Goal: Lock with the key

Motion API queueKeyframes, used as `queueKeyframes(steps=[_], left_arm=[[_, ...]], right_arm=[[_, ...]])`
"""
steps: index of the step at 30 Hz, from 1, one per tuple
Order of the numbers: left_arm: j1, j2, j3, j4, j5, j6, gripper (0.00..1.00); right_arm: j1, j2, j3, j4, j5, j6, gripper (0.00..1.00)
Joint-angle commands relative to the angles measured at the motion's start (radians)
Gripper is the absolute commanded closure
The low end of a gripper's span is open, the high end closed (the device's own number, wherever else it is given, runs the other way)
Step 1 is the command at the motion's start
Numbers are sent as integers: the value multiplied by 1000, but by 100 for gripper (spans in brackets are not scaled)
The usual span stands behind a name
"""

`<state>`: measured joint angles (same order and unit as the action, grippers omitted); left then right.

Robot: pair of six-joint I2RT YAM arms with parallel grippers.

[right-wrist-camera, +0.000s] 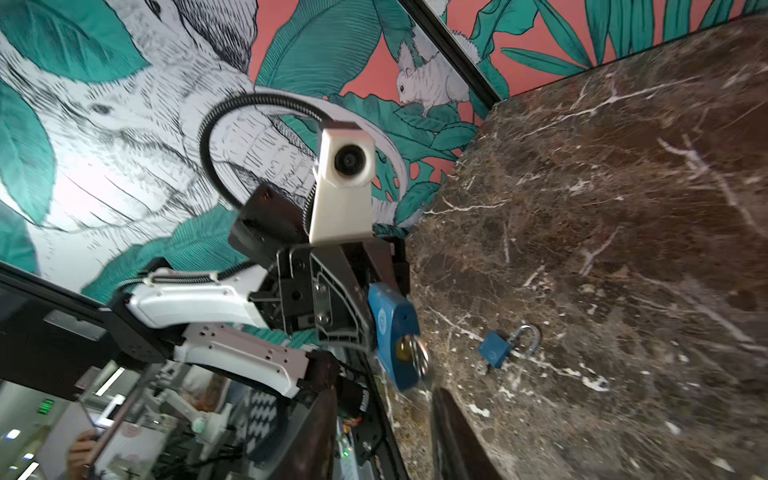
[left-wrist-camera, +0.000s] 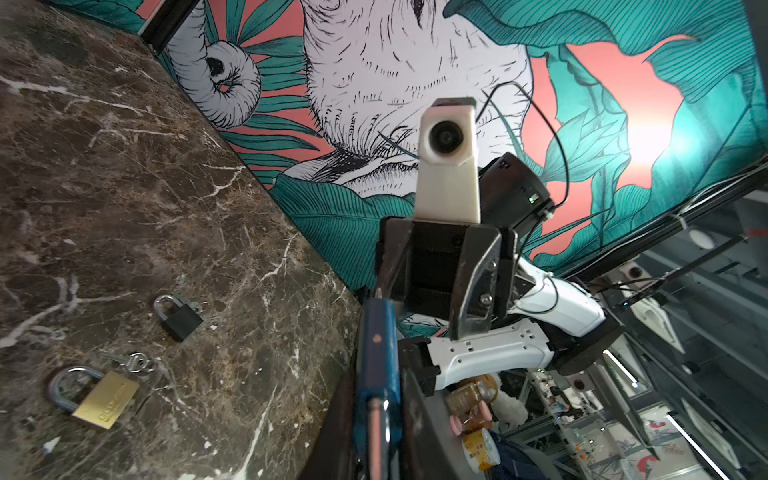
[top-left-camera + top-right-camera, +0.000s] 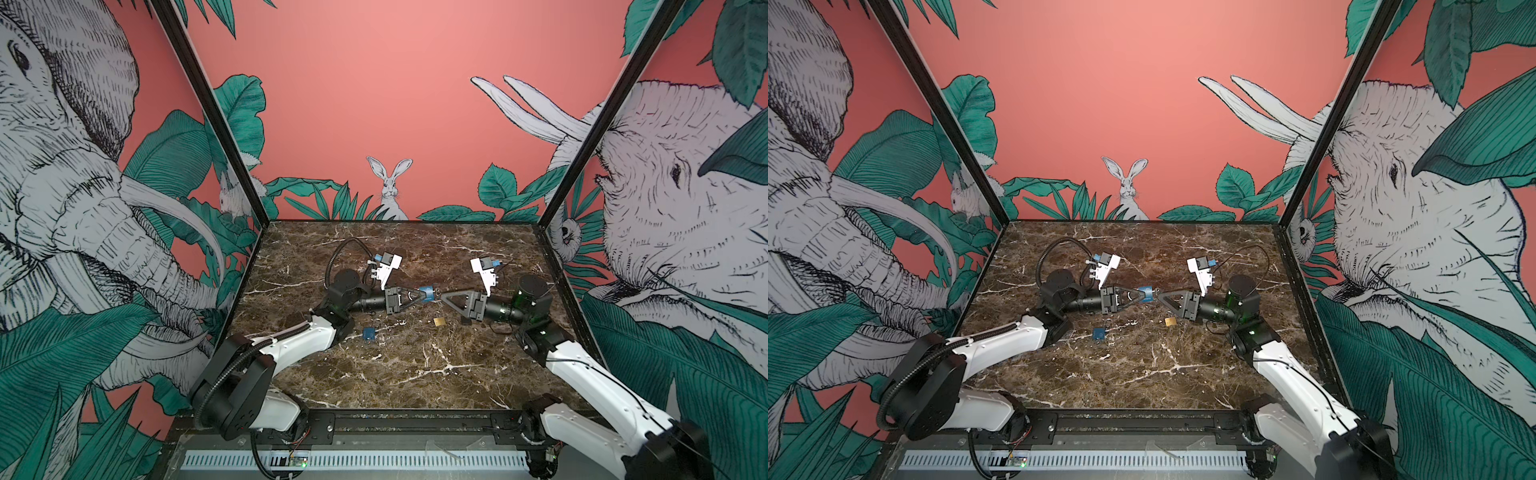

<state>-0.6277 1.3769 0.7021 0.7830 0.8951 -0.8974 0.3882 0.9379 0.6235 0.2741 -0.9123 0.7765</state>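
A blue padlock [image 3: 427,292] [image 3: 1145,291] hangs above the middle of the marble table, and my left gripper [image 3: 422,296] [image 2: 378,415] is shut on its body [image 2: 376,353]. In the right wrist view the padlock [image 1: 392,328] shows its brass keyhole end with a silver key [image 1: 417,353] stuck in it, blurred. My right gripper [image 3: 444,297] [image 3: 1162,297] [image 1: 386,432] faces that end from the right. Its jaws stand open with nothing between them, the tips just short of the key.
A smaller blue padlock [image 3: 368,333] [image 1: 494,353] lies on the table [image 3: 395,374] in front of the left gripper. A brass padlock [image 3: 439,321] [image 2: 106,399], a black padlock [image 2: 178,318] and loose keys [image 2: 133,361] lie below the right gripper. Patterned walls enclose three sides.
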Motion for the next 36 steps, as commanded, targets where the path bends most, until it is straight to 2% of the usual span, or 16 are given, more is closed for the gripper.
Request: queueKeyframes(steps=[1,5,10,11,24,36], left_arm=[[14,-75,93,-193,100,167,100],[14,-74,120,-219,139,185,100],[10,0,90,120,202,-45,100],[10,9,91,144,206,-67,100],[-33,17,95,113,207,-25,100],[-37,28,89,124,200,-22,100]], right_arm=[[-5,-79,64,-176,38,-144,67],[-6,-107,66,-179,8,-145,73],[-7,-112,65,-143,-15,-139,76],[-6,-111,67,-133,-20,-135,76],[-6,-66,87,-89,-38,-124,78],[-7,-34,95,-59,-56,-110,87]])
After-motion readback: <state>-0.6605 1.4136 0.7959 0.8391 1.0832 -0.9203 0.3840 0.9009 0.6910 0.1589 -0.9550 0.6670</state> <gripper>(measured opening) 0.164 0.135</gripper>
